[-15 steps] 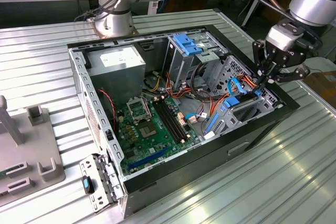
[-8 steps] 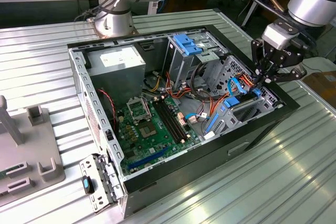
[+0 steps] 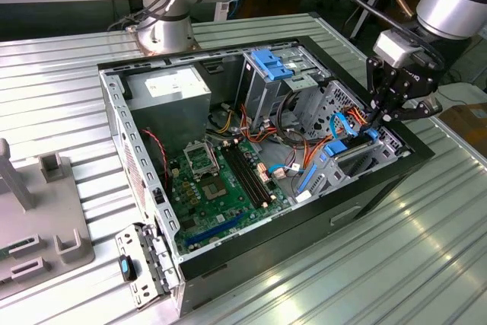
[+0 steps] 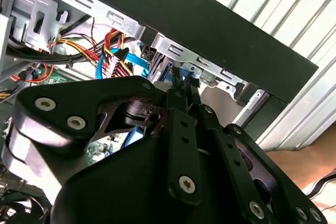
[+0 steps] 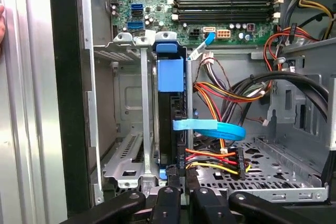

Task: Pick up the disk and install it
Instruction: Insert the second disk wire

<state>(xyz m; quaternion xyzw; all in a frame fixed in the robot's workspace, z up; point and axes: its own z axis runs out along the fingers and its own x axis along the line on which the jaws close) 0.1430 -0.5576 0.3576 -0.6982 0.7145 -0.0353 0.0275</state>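
Note:
The disk (image 5: pixel 169 121) stands on edge in the metal drive cage (image 5: pixel 128 156) at the front corner of the open computer case (image 3: pixel 228 260). Its dark body carries bright blue carrier rails (image 5: pixel 170 74). In the exterior view the disk (image 3: pixel 351 159) lies tilted in the bay at the exterior view's right. My gripper (image 3: pixel 376 124) comes down from above onto its upper end. In both wrist views the black fingers (image 5: pixel 171 192) close together at the disk's near edge, with a blue tip (image 4: pixel 185 80) beside them. The gripper (image 4: pixel 184 88) is shut at the disk.
A light blue flat cable (image 5: pixel 210 128) and red, yellow and orange wire bundles (image 5: pixel 226 90) cross beside the disk. The motherboard (image 3: pixel 221 180) with memory slots fills the case floor. A power supply (image 3: pixel 171 89) and a blue ribbed bracket (image 3: pixel 272 62) sit at the back. A grey fixture (image 3: pixel 38 218) stands outside the case.

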